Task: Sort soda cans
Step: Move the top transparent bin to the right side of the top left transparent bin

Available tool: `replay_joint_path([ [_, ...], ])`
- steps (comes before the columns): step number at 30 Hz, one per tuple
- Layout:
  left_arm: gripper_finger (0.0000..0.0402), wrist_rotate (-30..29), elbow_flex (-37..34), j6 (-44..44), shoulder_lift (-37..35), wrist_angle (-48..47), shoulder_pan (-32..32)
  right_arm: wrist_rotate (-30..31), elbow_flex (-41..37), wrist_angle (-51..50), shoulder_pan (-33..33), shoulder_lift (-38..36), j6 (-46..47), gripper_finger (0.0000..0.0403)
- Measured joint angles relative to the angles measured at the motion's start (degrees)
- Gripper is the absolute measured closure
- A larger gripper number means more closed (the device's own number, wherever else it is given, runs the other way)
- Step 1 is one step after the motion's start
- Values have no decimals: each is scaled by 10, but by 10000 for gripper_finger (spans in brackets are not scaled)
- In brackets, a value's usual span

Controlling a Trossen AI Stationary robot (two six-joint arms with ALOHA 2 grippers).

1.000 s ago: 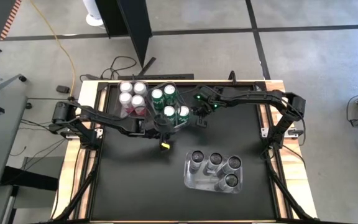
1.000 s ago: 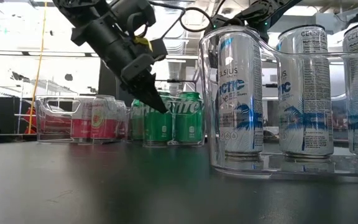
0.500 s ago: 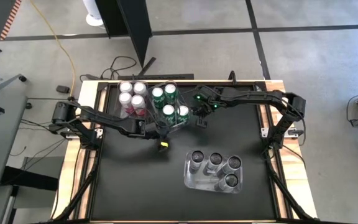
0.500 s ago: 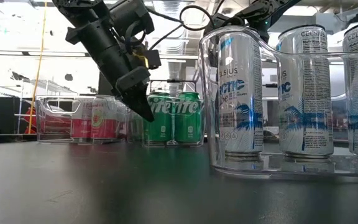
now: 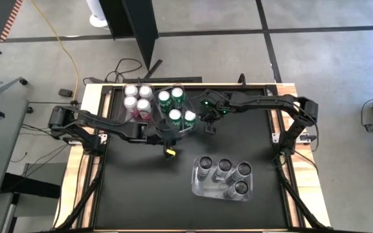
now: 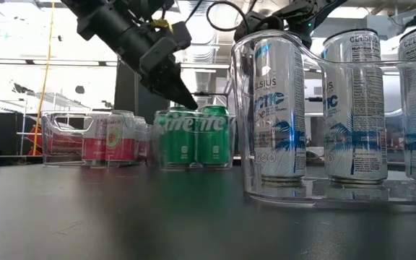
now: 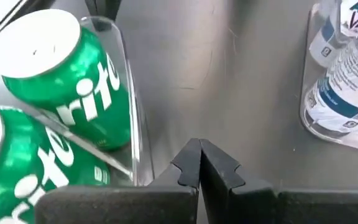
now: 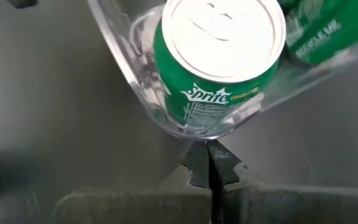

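Note:
Several green soda cans (image 5: 176, 107) stand upright in a clear bin (image 7: 131, 118) at the far middle of the table. Pink cans (image 5: 137, 100) fill a bin to its left, and silver-white cans (image 5: 224, 176) a bin near the front right. My left gripper (image 7: 199, 150) is shut and empty. It hovers just off the green bin's near side, above can-top height (image 6: 188, 100). My right gripper (image 8: 207, 150) is shut at the green bin's right near corner (image 5: 206, 125). My right gripper's shut fingertips (image 8: 199, 155) stand against the green bin's rounded lower corner (image 8: 191, 133), slanting down from the table's right. The gripper holds nothing. The bin rests flat on the table with its cans upright. I cannot tell whether the tips touch the wall.
The black tabletop (image 5: 141, 188) lies bare at the front left and between the bins. The silver-white-can bin (image 6: 338, 108) fills the right of the low view, close to the camera. Wooden table edges (image 5: 89, 97) and frame rails run along both sides.
My left gripper has risen from in front of the green cans at mid-height to above their tops, staying shut. The green bin with its cans has slid a little toward the table's left.

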Motion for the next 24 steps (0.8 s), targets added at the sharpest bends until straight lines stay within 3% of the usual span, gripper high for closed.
replay_joint_path([
  [14, 401, -23, -1, 11, -34, -11, 1, -3, 2, 87, 25, 5, 3, 403],
  [24, 401, -24, 0, 11, -42, -22, 4, -1, 3, 94, 35, 30, 9, 403],
])
